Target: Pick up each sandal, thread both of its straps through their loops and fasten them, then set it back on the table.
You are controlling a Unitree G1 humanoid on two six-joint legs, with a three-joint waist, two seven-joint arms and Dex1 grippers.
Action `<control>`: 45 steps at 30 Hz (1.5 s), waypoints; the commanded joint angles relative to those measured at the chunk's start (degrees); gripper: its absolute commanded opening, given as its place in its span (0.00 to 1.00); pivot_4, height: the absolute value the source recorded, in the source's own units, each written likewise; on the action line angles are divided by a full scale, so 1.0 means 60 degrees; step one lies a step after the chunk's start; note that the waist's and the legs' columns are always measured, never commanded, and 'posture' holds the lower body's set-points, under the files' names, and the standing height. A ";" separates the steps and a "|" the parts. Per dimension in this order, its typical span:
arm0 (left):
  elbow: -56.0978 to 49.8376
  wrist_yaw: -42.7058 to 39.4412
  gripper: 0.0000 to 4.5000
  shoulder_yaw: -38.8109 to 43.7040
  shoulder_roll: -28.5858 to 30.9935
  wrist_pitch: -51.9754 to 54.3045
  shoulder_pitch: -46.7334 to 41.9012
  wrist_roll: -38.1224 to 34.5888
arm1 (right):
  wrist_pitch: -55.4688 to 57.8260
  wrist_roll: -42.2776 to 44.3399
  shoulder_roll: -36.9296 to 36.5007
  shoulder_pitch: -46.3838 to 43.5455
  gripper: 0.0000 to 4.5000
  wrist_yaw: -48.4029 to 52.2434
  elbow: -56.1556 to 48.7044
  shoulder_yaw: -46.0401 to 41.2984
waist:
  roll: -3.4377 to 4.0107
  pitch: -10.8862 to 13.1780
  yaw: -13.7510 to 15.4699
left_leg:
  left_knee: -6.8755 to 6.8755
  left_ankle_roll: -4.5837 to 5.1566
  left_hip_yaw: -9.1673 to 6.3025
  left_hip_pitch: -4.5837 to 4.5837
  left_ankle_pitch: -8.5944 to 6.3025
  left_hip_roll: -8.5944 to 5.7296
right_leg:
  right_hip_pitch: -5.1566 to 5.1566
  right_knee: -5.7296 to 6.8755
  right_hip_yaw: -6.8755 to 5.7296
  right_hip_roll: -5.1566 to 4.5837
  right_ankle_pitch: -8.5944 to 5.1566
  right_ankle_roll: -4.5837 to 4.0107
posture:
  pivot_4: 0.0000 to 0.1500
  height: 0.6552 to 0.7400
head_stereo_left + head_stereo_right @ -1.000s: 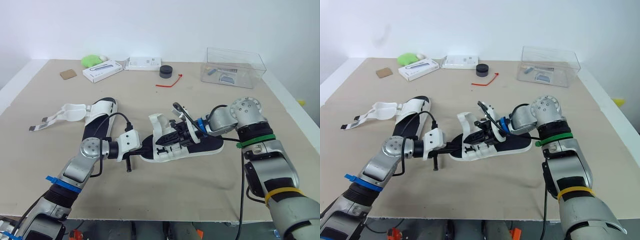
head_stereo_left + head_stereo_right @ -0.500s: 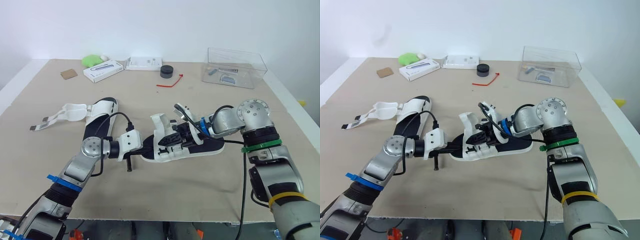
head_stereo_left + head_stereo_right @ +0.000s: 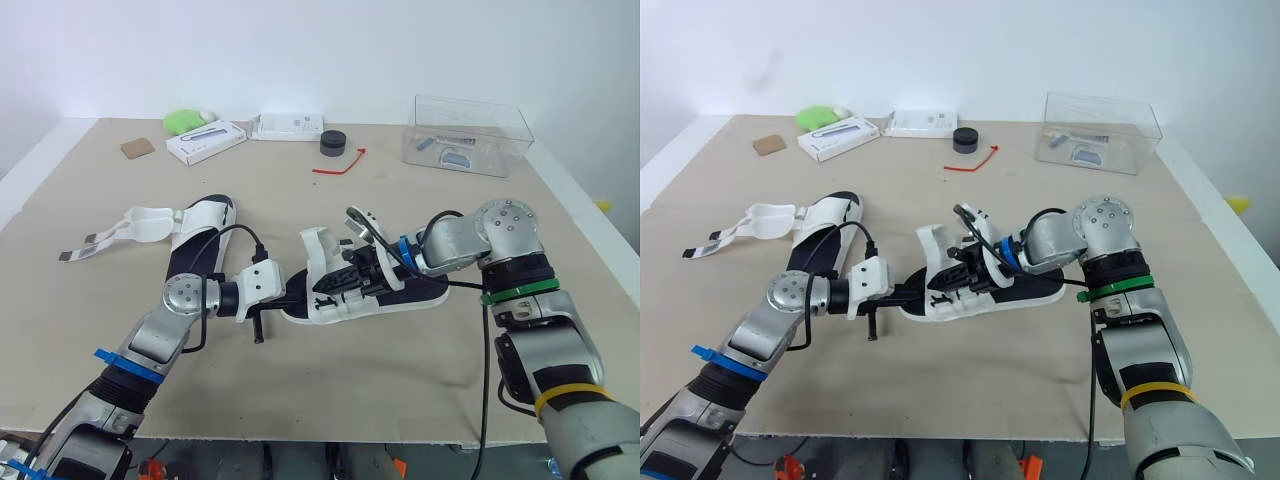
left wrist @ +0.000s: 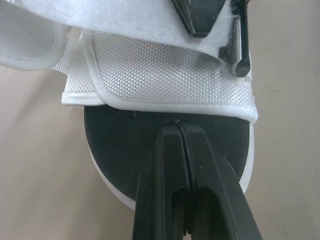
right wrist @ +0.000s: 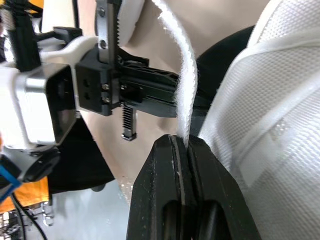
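A white-and-black sandal (image 3: 372,287) lies at the table's middle. My left gripper (image 3: 296,294) is shut on nothing, the fingertips (image 4: 165,150) pressed together on top of the sandal's black sole. From the other side my right gripper (image 3: 347,276) reaches over the sandal and is shut on one white strap (image 5: 183,95), which runs up from between its fingers (image 5: 162,165). The second sandal (image 3: 196,238) lies to the left, its straps (image 3: 112,232) spread loose on the table.
At the back right stands a clear plastic box (image 3: 468,135). Along the back edge are a black round puck (image 3: 333,144), a red cord (image 3: 338,165), two white boxes (image 3: 205,142) (image 3: 287,126), a green object (image 3: 182,122) and a brown square (image 3: 136,149).
My right arm swung slightly outward and then eased back, still gripping the strap. The sandal and the left gripper stayed in place.
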 commanded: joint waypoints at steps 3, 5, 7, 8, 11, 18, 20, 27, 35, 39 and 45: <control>0.0568 0.0046 0.00 -0.0366 0.0152 0.0251 0.0332 0.0620 | -0.0679 0.1576 -0.0145 -0.0024 0.01 -0.1112 0.0073 0.0292 | 0.0000 0.0000 -0.0003 | 0.0000 0.0000 0.0002 -0.0001 0.0000 0.0000 | 0.0000 -0.0003 0.0002 0.0000 0.0002 0.0004 | 1.00 1.00; 0.0538 0.0039 0.00 -0.0374 0.0171 0.0246 0.0356 0.0627 | -0.0788 0.1830 -0.0254 0.0097 0.01 -0.1314 -0.0037 0.0446 | 0.0000 0.0000 -0.0002 | 0.0000 0.0000 0.0002 -0.0003 0.0000 0.0000 | 0.0000 -0.0004 0.0002 0.0000 0.0003 0.0005 | 1.00 1.00; 0.0513 0.0032 0.00 -0.0386 0.0188 0.0243 0.0377 0.0634 | -0.0790 0.1869 -0.0363 0.0229 0.01 -0.1361 -0.0241 0.0566 | 0.0000 0.0000 -0.0003 | 0.0000 0.0000 0.0002 -0.0003 0.0000 0.0000 | 0.0001 -0.0010 0.0002 0.0000 0.0004 0.0006 | 1.00 1.00; 0.0484 0.0026 0.00 -0.0391 0.0195 0.0249 0.0396 0.0630 | -0.0797 0.1869 -0.0445 0.0340 0.01 -0.1390 -0.0366 0.0641 | 0.0002 -0.0001 -0.0005 | 0.0000 0.0000 0.0002 -0.0004 0.0000 0.0000 | 0.0002 -0.0013 0.0003 0.0000 0.0005 0.0008 | 1.00 1.00; 0.0418 0.0029 0.00 -0.0405 0.0206 0.0257 0.0446 0.0640 | -0.0845 0.1869 -0.0650 0.0544 0.01 -0.1430 -0.0619 0.0795 | 0.0013 -0.0009 -0.0004 | -0.0002 0.0001 0.0005 -0.0005 0.0000 0.0000 | 0.0001 -0.0016 0.0006 -0.0001 0.0005 0.0011 | 1.00 1.00; 0.0266 0.0038 0.00 -0.0455 0.0229 0.0283 0.0572 0.0656 | -0.0894 0.1869 -0.0969 0.0803 0.01 -0.1369 -0.1096 0.0969 | 0.0018 -0.0015 0.0001 | -0.0003 0.0010 0.0005 -0.0011 -0.0006 0.0000 | 0.0001 -0.0025 0.0005 -0.0001 0.0004 0.0013 | 1.00 1.00; 0.0228 0.0050 0.00 -0.0468 0.0226 0.0290 0.0598 0.0659 | -0.0957 0.1869 -0.1088 0.0922 0.01 -0.1428 -0.1302 0.1039 | 0.0019 -0.0018 0.0004 | -0.0005 0.0018 0.0004 -0.0013 -0.0011 0.0000 | 0.0001 -0.0030 0.0004 -0.0003 0.0003 0.0014 | 1.00 1.00; 0.0187 0.0070 0.00 -0.0528 0.0221 0.0306 0.0595 0.0644 | -0.1298 0.1750 -0.1455 0.1126 0.01 -0.1682 -0.1989 0.1301 | 0.0020 -0.0026 0.0009 | -0.0005 0.0044 0.0008 -0.0021 -0.0026 -0.0012 | 0.0003 -0.0041 0.0004 -0.0020 0.0002 0.0014 | 1.00 1.00; 0.0171 0.0104 0.00 -0.0541 0.0229 0.0336 0.0600 0.0630 | -0.1393 0.1021 -0.1559 0.1289 0.01 -0.1335 -0.2810 0.1326 | 0.0021 -0.0031 0.0012 | -0.0005 0.0048 0.0007 -0.0021 -0.0029 -0.0012 | 0.0004 -0.0043 0.0004 -0.0022 -0.0001 0.0020 | 1.00 1.00; 0.0208 0.0114 0.00 -0.0542 0.0230 0.0327 0.0599 0.0636 | -0.1319 0.0644 -0.1512 0.1223 0.01 -0.0983 -0.3066 0.1256 | 0.0022 -0.0035 0.0012 | -0.0004 0.0048 0.0007 -0.0020 -0.0029 -0.0011 | 0.0004 -0.0044 0.0004 -0.0022 -0.0001 0.0019 | 1.00 1.00; 0.0241 0.0130 0.00 -0.0526 0.0211 0.0333 0.0565 0.0628 | -0.1080 -0.0720 -0.1476 0.1119 0.01 0.0120 -0.4056 0.1139 | 0.0026 -0.0038 0.0012 | -0.0004 0.0049 0.0006 -0.0019 -0.0029 -0.0011 | 0.0004 -0.0044 0.0003 -0.0021 -0.0001 0.0020 | 1.00 1.00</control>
